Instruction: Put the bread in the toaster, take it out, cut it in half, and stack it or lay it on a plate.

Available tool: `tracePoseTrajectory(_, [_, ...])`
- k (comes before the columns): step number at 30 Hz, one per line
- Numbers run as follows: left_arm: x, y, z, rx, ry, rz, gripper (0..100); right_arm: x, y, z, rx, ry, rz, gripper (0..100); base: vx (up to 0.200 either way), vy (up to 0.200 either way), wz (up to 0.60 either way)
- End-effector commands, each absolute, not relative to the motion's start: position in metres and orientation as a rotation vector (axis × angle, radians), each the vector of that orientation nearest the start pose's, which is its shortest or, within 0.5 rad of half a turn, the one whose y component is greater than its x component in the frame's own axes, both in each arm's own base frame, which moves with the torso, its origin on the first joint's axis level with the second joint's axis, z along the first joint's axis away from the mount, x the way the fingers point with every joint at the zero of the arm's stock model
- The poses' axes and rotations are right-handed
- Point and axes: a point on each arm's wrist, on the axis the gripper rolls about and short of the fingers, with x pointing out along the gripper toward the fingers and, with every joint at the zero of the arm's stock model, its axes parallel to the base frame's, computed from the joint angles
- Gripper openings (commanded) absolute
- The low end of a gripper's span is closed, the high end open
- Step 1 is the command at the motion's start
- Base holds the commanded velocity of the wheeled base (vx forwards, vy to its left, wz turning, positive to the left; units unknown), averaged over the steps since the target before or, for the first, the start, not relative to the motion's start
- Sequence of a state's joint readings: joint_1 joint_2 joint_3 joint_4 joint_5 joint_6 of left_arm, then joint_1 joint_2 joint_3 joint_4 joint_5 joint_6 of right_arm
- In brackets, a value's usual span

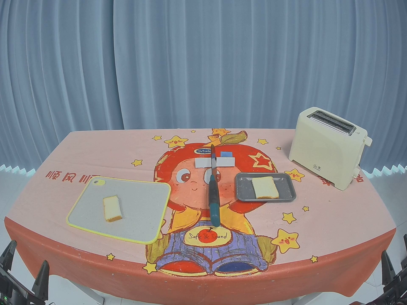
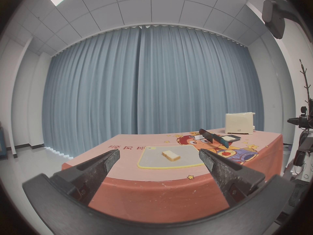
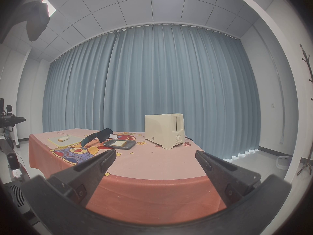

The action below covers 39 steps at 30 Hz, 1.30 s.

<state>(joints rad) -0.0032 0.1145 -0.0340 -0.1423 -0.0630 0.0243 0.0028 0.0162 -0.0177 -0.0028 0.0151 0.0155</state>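
Left gripper [image 2: 158, 155] and right gripper [image 3: 156, 154] hang off the near edge of the table [image 1: 339, 217], jaws spread wide.
The cutting board [image 1: 140, 217] lies close to the front-left edge and carries a half piece of bread [image 1: 112, 208]. The toaster [image 1: 326, 149] stands by the far right edge. The head view shows its top slots, and the right wrist view shows its side knob. The knife [image 1: 214, 191] lies mid-table with its blade on a white block [image 1: 203, 162]. Just beside it, a grey tray [image 1: 243, 191] holds another bread piece [image 1: 265, 187].

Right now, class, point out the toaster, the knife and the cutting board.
toaster [image 1: 326, 153], head view, front wall.
knife [image 1: 214, 203], head view, teal handle.
cutting board [image 1: 144, 208], head view, bare grey surface.
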Motion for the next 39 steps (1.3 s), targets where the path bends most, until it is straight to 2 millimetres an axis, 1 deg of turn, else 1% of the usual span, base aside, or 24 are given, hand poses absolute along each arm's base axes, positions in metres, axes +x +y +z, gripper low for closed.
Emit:
tracePoseTrajectory(1, [-0.002, -0.003, 0.116, 0.025, 0.036, -0.132, 100, -0.023, 0.000, 0.076, 0.015, -0.003, 0.018, 100, 0.000, 0.000, 0.00])
tracePoseTrajectory(4, [0.002, -0.003, 0.120, 0.022, 0.058, -0.143, 100, -0.023, 0.000, 0.076, 0.017, -0.003, 0.018, 100, 0.000, 0.000, 0.00])
tracePoseTrajectory(5, [0.005, -0.003, 0.125, 0.021, 0.070, -0.147, 100, -0.023, 0.000, 0.076, 0.015, -0.003, 0.018, 100, 0.000, 0.000, 0.00])
tracePoseTrajectory(10, [0.011, -0.003, 0.137, 0.020, 0.088, -0.145, 100, -0.023, 0.000, 0.076, 0.015, -0.003, 0.018, 100, 0.000, 0.000, 0.00])
tracePoseTrajectory(13, [0.019, -0.003, 0.148, 0.018, 0.114, -0.147, 100, -0.023, 0.000, 0.076, 0.015, -0.003, 0.018, 100, 0.000, 0.000, 0.00])
tracePoseTrajectory(17, [0.026, -0.003, 0.156, 0.018, 0.136, -0.152, 100, -0.023, 0.000, 0.076, 0.015, -0.003, 0.018, 100, 0.000, 0.000, 0.00])
tracePoseTrajectory(19, [0.027, -0.003, 0.156, 0.018, 0.139, -0.154, 100, -0.023, 0.000, 0.076, 0.015, -0.003, 0.018, 100, 0.000, 0.000, 0.00])
tracePoseTrajectory(20, [0.036, -0.004, 0.162, 0.018, 0.167, -0.180, 100, -0.023, 0.000, 0.076, 0.015, -0.003, 0.018, 100, 0.000, 0.000, 0.00])
tracePoseTrajectory(21, [0.038, -0.004, 0.164, 0.016, 0.173, -0.194, 100, -0.023, 0.000, 0.076, 0.015, -0.003, 0.018, 100, 0.000, 0.000, 0.00])
tracePoseTrajectory(25, [0.049, -0.006, 0.168, 0.007, 0.215, -0.243, 100, -0.023, 0.000, 0.076, 0.015, -0.003, 0.018, 100, 0.000, 0.000, 0.00])
tracePoseTrajectory(28, [0.055, -0.006, 0.168, 0.001, 0.243, -0.260, 100, -0.023, 0.000, 0.076, 0.015, -0.003, 0.018, 100, 0.000, 0.000, 0.00])
tracePoseTrajectory(36, [0.075, -0.006, 0.165, -0.012, 0.341, -0.264, 100, -0.023, 0.000, 0.076, 0.015, -0.003, 0.018, 100, 0.000, 0.000, 0.00])
tracePoseTrajectory(39, [0.087, -0.006, 0.169, -0.017, 0.371, -0.262, 100, -0.023, 0.000, 0.076, 0.015, -0.003, 0.018, 100, 0.000, 0.000, 0.00])
